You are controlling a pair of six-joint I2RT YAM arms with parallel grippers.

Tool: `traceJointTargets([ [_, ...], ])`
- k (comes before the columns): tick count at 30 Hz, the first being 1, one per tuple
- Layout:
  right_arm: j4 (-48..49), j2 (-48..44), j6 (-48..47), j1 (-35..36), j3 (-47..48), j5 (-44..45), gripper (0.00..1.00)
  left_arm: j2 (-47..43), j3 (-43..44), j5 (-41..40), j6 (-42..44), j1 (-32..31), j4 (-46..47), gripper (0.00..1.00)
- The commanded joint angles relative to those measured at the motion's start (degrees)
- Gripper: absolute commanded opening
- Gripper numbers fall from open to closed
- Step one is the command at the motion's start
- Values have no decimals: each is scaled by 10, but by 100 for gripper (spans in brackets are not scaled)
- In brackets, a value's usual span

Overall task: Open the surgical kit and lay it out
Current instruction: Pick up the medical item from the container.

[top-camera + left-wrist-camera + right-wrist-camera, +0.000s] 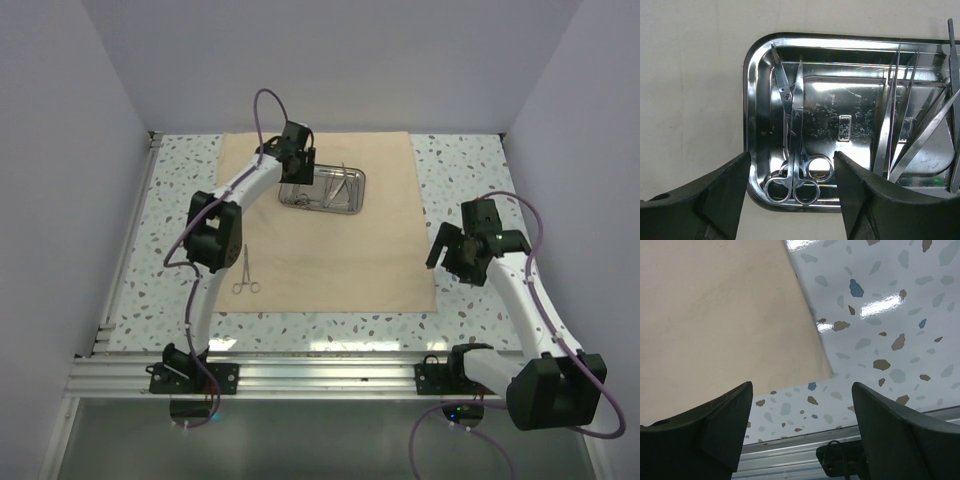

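Note:
The beige cloth wrap (330, 230) lies spread flat on the speckled table. The steel tray (350, 205) sits on its far half. In the left wrist view the tray (756, 100) holds two scissor-like instruments (795, 150) at its left end, finger rings toward me, and tweezers (900, 130) at the right. My left gripper (791, 192) hangs open over the tray's left end, its fingers straddling the rings without touching them. One more scissor-like instrument (246, 272) lies on the cloth's near left. My right gripper (800, 415) is open and empty above the cloth's near right corner (822, 367).
An aluminium rail (320, 375) with the arm bases runs along the table's near edge. White walls close in the left, right and back sides. Bare speckled tabletop (470, 170) borders the cloth on both sides.

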Motion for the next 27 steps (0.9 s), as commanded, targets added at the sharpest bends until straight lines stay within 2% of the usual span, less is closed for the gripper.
traceJointTargets([
  [1,-5,14,4,2,25,18,84,20,37,11,12,-1,8,71],
  [6,-4,34,4,2,36,18,84,48,36,22,7,-1,16,68],
  [12,2,60,2,2,46,19,84,68,38,25,8,-1,20,56],
  [14,5,68,1,2,48,19,84,73,37,25,8,-1,20,46],
  [15,8,69,3,2,49,18,84,74,38,25,8,-1,18,37],
  [19,14,78,4,2,48,17,84,77,35,24,9,-1,19,20],
  [27,22,78,10,2,35,15,84,74,43,23,9,0,16,0],
])
